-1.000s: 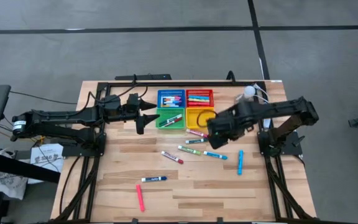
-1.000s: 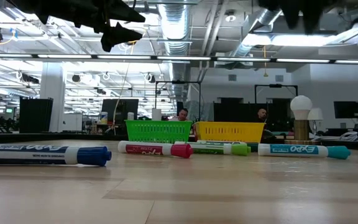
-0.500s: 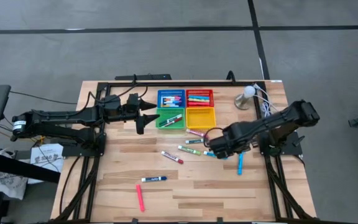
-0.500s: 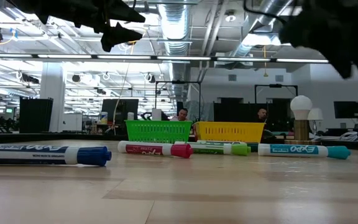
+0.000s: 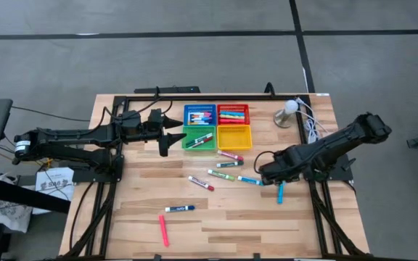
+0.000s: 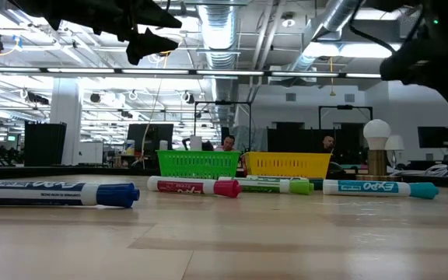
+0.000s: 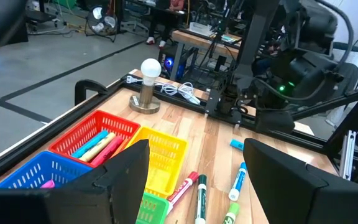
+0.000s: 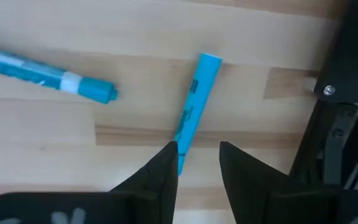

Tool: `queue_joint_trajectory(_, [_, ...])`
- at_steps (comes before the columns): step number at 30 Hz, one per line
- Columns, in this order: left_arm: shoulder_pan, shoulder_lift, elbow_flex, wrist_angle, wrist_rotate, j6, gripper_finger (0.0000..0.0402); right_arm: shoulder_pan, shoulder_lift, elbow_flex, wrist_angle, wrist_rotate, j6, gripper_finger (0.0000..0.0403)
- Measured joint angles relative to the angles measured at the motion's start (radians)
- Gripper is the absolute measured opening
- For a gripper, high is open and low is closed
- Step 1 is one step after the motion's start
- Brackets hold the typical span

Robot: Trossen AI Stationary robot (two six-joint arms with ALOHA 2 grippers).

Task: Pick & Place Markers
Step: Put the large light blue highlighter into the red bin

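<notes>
On the left we see the left claw (image 5: 171, 138) spread wide and holding nothing, above the desk (image 5: 144, 239) beside the green basket (image 5: 199, 139). On the right, the right claw (image 8: 196, 163) is low over a blue marker (image 8: 191, 111) lying on the wood, its fingers narrow on either side of the marker's end; whether they grip it we cannot tell.

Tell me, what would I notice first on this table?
Probably the four bright baskets at the table's far edge, with markers scattered on the wood in front. Then the right gripper, low over a light blue marker near the right edge, fingers either side of it.
</notes>
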Motion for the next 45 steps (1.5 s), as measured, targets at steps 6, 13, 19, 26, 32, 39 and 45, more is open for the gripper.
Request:
queue_joint_trajectory(6, [0.0,0.0,0.0,0.0,0.0,0.0,0.026,0.003,-0.07,-0.117,0.124,-0.001,0.039,0.0108])
queue_joint_trajectory(13, [0.0,0.0,0.0,0.001,0.0,0.0,0.026,0.001,-0.078,-0.206,0.181,-0.028,0.047,0.0108])
queue_joint_trajectory(19, [0.0,0.0,0.0,0.001,0.0,0.0,0.026,0.001,-0.078,-0.251,0.294,-0.028,0.047,0.0108])
queue_joint_trajectory(26, [0.0,0.0,0.0,0.001,0.0,0.0,0.026,0.001,-0.078,-0.283,0.306,-0.038,0.047,0.0108])
queue_joint_trajectory(32, [0.0,0.0,0.0,0.001,0.0,0.0,0.026,0.001,-0.078,-0.302,0.327,-0.043,0.054,0.0108])
queue_joint_trajectory(39, [0.0,0.0,0.0,0.009,0.0,0.0,0.026,0.001,-0.078,-0.335,0.384,-0.027,0.088,0.0108])
queue_joint_trajectory(45, [0.0,0.0,0.0,0.009,0.0,0.0,0.026,0.002,-0.078,-0.404,0.487,-0.026,0.137,0.0108])
